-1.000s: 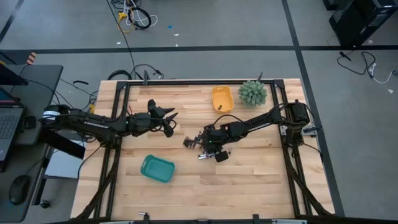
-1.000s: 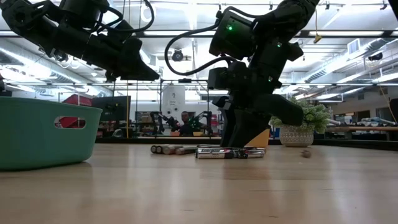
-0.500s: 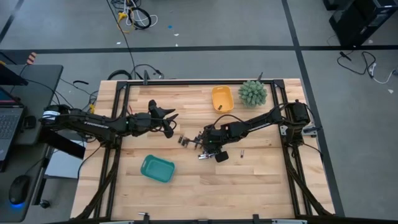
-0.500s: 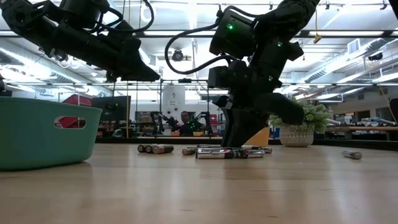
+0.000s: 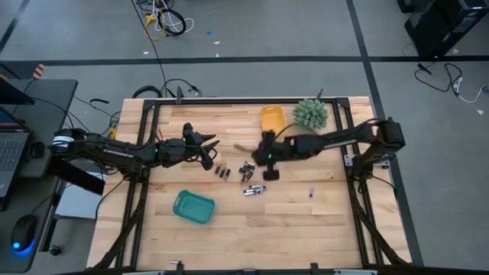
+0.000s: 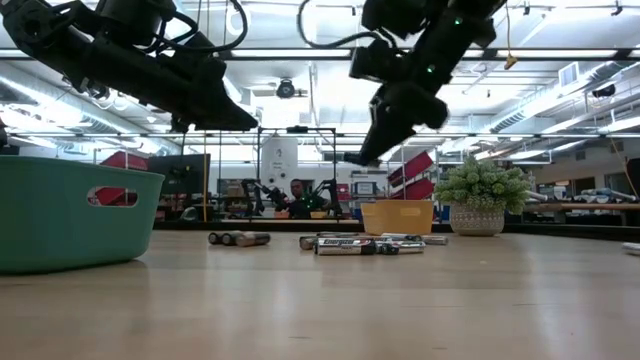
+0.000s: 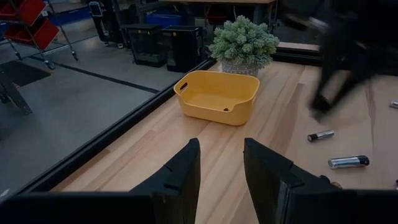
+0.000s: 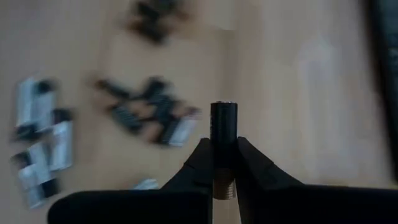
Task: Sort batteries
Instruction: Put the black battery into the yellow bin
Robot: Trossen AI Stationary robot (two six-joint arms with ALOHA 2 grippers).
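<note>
- Wooden table, bare along near edge.
- Teal tray toward near-left corner; yellow tray and potted plant at far edge.
- Left gripper raised left of centre, fingers apart, nothing between.
- Right gripper aloft near yellow tray, clamped on dark battery.
- Loose batteries scattered mid-table; one stray toward right edge.

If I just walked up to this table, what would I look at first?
Probably the right gripper, lifted above the middle of the table with one dark battery pinched between its fingers. Below it, a little heap of batteries lies scattered on the wood. After that, the bright yellow tray beside the small green plant at the far edge, and the teal tray nearer the front.
</note>
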